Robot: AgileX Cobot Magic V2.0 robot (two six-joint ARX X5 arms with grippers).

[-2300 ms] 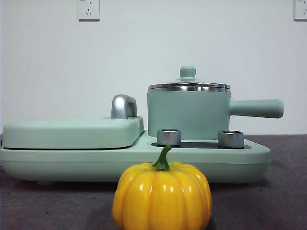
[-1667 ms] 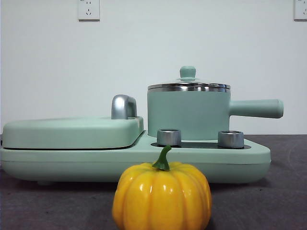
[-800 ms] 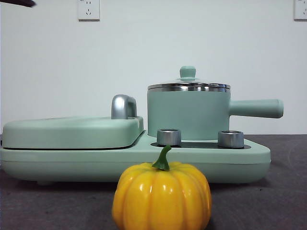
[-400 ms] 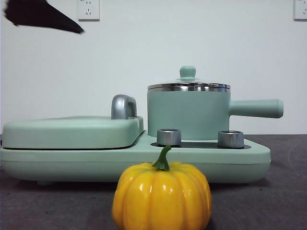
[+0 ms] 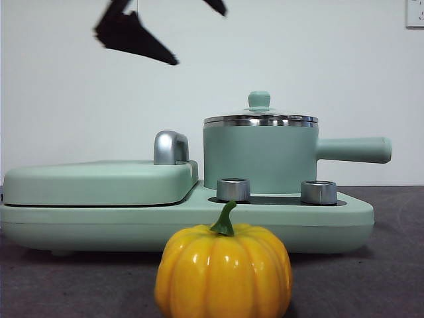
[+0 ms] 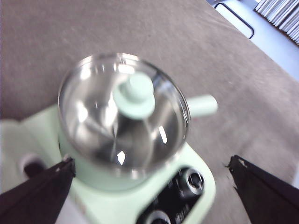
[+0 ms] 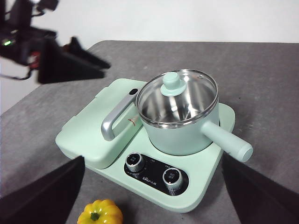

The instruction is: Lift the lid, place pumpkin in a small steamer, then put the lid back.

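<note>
**A:** Front view first: what's on the desk (image 5: 397, 265)?

**B:** The pumpkin (image 5: 224, 271) sits nearest the camera, untouched. Behind it is a mint-green cooker base (image 5: 199, 222) with two knobs, and on its right half stands the small steamer (image 5: 260, 158), handle pointing right. The lid (image 5: 260, 118) is seated on the rim. On the left half is a flat cover (image 5: 99, 182) with a chrome handle (image 5: 170, 147). A black claw hangs high at upper left, above the cover and left of the lid.

**A:** Which arm is that?

**B:** Left wrist view settles it: the left claw (image 6: 152, 179) looks down on the lid (image 6: 124, 109), jaws spread wide either side, nothing held. The picture is blurred.

**A:** And the right wrist view?

**B:** The right claw (image 7: 152, 186) waits on the near side, jaws wide, empty. It shows the lid (image 7: 177, 98) on the small steamer (image 7: 180, 133), the pumpkin (image 7: 100, 213) near on the desk, and the left claw (image 7: 79, 58) at far left, well apart from the lid's knob.

**A:** What could go wrong?

**B:** I'd judge the knob is small and smooth. An off-centre pinch could slip, or drag the pot along. Coming in low risks clipping the chrome handle.
</note>
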